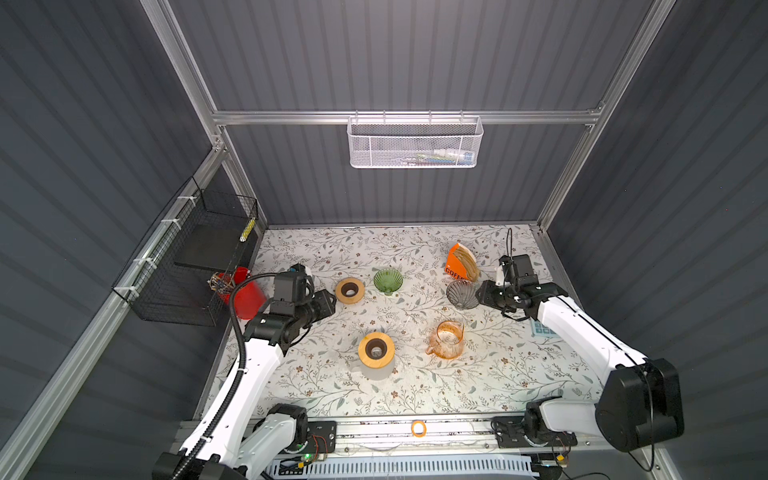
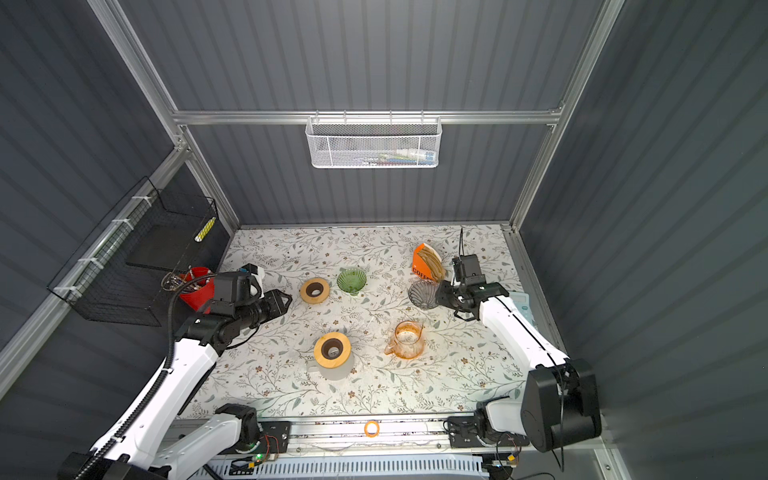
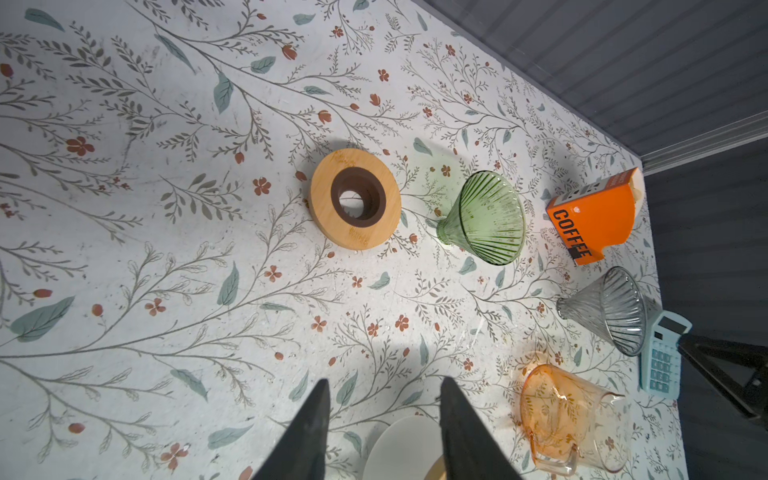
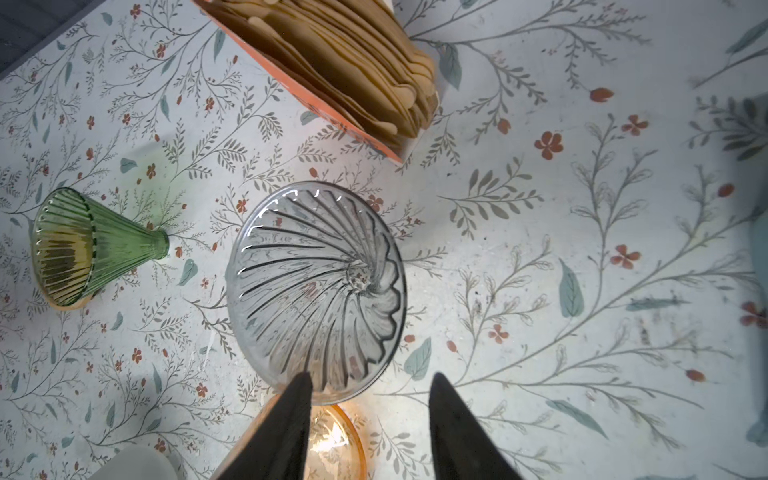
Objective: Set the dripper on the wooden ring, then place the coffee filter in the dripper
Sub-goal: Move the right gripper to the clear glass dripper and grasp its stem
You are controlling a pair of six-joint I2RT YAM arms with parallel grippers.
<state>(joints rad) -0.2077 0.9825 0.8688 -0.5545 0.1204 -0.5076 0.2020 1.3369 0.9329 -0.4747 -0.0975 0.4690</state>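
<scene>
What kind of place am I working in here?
Probably an enclosed robot test cell set up as a pour-over coffee station: grey ribbed walls on an aluminium frame, a floral tabletop, a clear dripper, a green dripper and an orange filter box.

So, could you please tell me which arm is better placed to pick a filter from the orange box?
Right, I think. The right tool, open, is beside the clear dripper and close to the orange filter box; the left tool is across the table near a wooden ring.
</scene>
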